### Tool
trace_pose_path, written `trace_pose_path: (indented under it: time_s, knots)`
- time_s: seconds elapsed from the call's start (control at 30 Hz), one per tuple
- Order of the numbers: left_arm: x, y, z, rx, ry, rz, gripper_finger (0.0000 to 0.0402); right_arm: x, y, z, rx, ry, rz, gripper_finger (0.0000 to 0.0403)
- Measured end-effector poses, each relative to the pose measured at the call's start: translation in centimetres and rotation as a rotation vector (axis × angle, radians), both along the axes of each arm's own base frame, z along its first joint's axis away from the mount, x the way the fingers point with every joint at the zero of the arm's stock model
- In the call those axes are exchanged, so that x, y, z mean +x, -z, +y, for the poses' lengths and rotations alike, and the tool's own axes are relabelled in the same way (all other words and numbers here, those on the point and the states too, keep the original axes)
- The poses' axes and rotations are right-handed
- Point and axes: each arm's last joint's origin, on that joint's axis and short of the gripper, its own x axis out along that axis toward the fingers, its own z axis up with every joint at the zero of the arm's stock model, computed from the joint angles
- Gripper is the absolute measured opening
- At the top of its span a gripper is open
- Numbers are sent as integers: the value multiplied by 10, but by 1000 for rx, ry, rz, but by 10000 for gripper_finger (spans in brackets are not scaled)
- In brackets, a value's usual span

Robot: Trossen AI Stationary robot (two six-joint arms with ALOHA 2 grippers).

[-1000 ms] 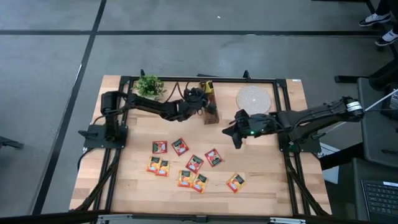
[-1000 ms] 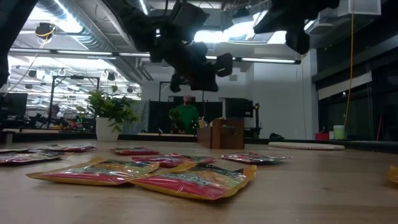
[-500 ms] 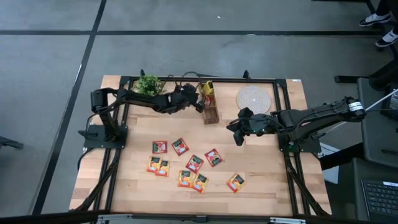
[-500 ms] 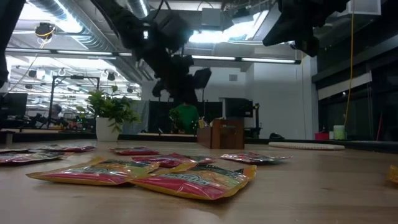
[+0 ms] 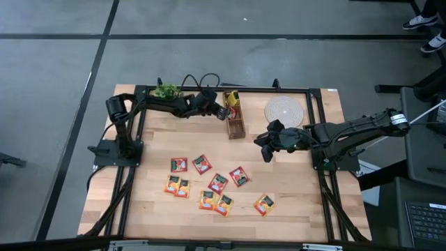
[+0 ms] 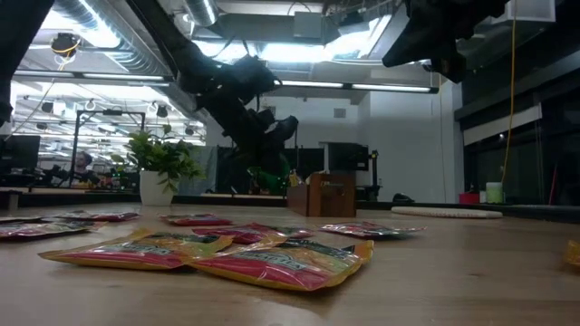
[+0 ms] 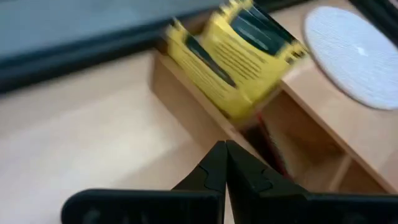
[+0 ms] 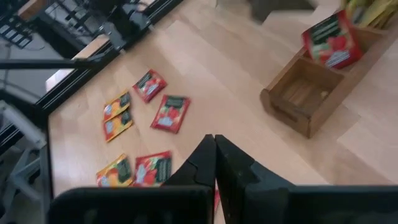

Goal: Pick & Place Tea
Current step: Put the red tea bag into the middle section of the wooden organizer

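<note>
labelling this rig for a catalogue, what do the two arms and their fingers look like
Both arms are dark, slim and jointed. The left gripper and right gripper each end in two black tapered fingers. Black cables loop above the left arm; the right arm shows a small green light.

Left claw and right claw, both closed, aloft.

L arm pulled back toward table's far-left edge: left gripper, earlier over the wooden box, now just left of box's far end, near the potted plant; arm lies along the far edge, fingers closed together. Right gripper drew back slightly toward its own side, fingers closed.
</note>
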Motion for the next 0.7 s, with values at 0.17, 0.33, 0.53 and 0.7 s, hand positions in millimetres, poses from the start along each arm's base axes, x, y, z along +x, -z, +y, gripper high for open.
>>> trace_pose_path:
  time_s: [0.17,0.33,0.53,0.7]
  knots:
    - [6,13,-13,-68,13,19,2,0,0,-1,-19,29,-5,9]
    - [12,12,-22,-71,31,-3,2,0,0,-1,-19,29,-6,9]
    - [15,9,-24,-90,43,-50,2,0,0,-1,-19,29,-6,9]
    - [19,4,-23,-87,68,-126,1,0,0,-1,-19,29,-6,9]
